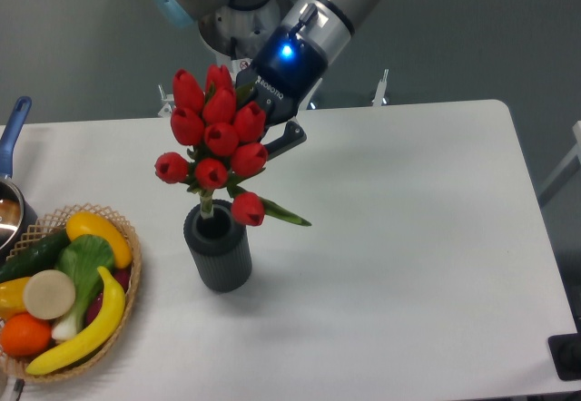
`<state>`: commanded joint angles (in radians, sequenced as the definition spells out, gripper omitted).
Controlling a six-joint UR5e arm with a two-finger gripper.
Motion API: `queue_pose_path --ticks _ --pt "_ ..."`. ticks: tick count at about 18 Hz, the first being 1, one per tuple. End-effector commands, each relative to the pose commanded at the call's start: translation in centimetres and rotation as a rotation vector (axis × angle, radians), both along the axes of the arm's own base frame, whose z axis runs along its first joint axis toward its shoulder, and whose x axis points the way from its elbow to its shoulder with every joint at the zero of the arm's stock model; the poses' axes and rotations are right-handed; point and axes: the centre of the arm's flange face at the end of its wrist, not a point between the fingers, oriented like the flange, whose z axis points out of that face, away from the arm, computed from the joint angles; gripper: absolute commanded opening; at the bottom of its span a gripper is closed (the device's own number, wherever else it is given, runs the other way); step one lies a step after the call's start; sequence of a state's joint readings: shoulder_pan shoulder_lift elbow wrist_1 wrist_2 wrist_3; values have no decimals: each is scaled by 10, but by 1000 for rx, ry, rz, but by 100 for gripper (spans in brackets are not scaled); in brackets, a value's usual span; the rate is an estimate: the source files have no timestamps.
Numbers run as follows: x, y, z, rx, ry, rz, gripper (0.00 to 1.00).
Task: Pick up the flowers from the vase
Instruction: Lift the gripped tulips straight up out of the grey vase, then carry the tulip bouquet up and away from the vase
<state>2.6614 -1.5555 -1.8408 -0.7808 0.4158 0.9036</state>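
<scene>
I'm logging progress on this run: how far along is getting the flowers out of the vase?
Done: the gripper is shut on the flowers, and the red buds sit well above the vase.
In hand: the lift. A green stem still reaches down into the vase mouth, so the bunch is only partly out.
Left: raising it until the stem ends clear the rim.

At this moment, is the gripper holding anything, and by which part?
The gripper holds the flowers, gripped on the bunch's right side behind the buds; the exact contact is hidden. A stem still reaches into the vase.
</scene>
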Motion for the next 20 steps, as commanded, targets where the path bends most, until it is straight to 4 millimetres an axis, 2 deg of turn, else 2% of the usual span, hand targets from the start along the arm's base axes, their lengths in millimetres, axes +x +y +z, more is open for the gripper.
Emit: queue_pose_path --ticks 4,7,8,11,13,15,16,18,20 --pt "-7 -5 21 23 -7 20 40" --pt "-30 -19 51 35 -19 90 40" --pt "-38 -26 54 38 -13 110 40" --pt "-67 -52 51 42 -11 176 40" --pt "-91 -77 51 68 -23 219 40" --pt "-121 -108 44 92 -31 270 40" --pt "-143 -123 34 111 -42 288 40" --pt "-166 -134 17 126 -39 293 40" --pt "-174 -144 13 129 -7 302 40"
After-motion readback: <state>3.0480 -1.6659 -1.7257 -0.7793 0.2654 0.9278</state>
